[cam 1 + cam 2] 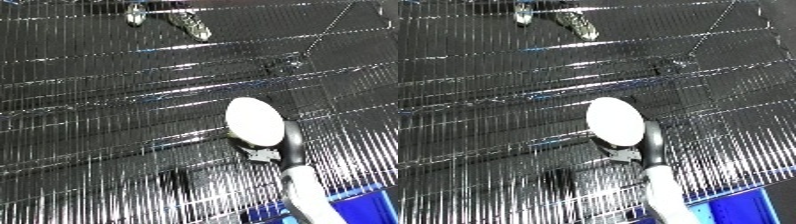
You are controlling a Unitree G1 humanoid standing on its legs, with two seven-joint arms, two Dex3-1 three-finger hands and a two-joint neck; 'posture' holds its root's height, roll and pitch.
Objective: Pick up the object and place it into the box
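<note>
1 white oval object (255, 120) | long axis near-vertical in view | right hand (290, 142) grip: cannot tell

- One white forearm (306, 192) rises from the lower edge, right of centre, slanting up and slightly leftward.
- A black wrist section (290, 142) follows it.
- The right robot hand (260, 154) is mostly hidden; its fingers cannot be made out.

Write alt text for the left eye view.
A white oval object sits at the end of the robot's right forearm, above a shiny wire-mesh surface. The hand itself is hidden behind the object. A blue patch shows at lower right.
</note>
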